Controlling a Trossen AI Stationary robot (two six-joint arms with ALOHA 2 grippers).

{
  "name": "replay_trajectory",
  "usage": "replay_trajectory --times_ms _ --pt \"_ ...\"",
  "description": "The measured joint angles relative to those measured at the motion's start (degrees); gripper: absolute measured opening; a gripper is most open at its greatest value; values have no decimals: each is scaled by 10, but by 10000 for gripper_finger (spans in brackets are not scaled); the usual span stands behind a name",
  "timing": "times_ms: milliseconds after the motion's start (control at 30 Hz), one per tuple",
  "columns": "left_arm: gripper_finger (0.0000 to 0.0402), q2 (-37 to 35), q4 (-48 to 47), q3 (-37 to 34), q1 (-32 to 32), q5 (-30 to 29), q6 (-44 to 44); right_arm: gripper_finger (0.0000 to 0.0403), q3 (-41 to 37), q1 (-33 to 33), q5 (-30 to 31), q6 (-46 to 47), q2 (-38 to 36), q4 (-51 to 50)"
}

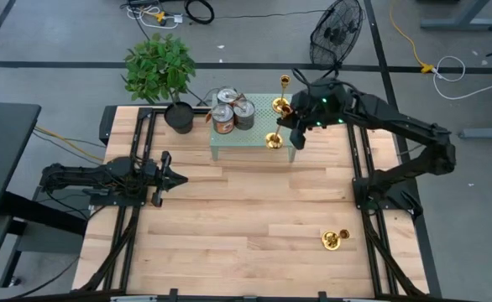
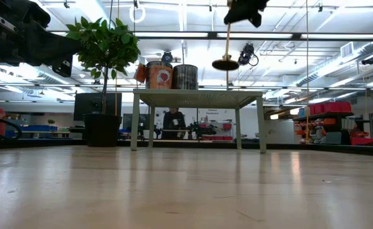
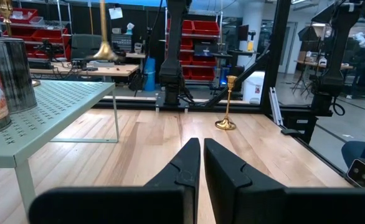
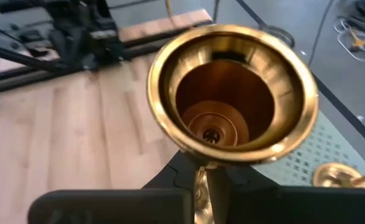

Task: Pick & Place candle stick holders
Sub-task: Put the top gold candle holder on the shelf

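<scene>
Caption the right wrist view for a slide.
Right hand shut on a brass candle stick holder, its open cup facing the camera, above the green perforated stand.

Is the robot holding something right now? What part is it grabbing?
Yes. The right gripper is shut on a gold candle stick holder, pinching its thin stem, lifted above the green stand. The left gripper is shut and holds nothing.

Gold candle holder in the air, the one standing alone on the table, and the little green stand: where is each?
Lifted candle holder (image 2: pixel 226 63), low view, on its flared base.
Standing candle holder (image 3: pixel 227 124), left wrist view, on its base.
Green stand (image 1: pixel 259 117), high view, on its bare perforated top.
</scene>
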Motion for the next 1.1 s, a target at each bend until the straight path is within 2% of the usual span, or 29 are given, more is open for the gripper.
replay_trajectory --times_ms 400,1100 --pt "30 0 0 0 0 0 0 20 0 -48 64 -45 45 -16" --pt "30 0 0 0 0 0 0 20 0 -104 61 -9 62 -13"
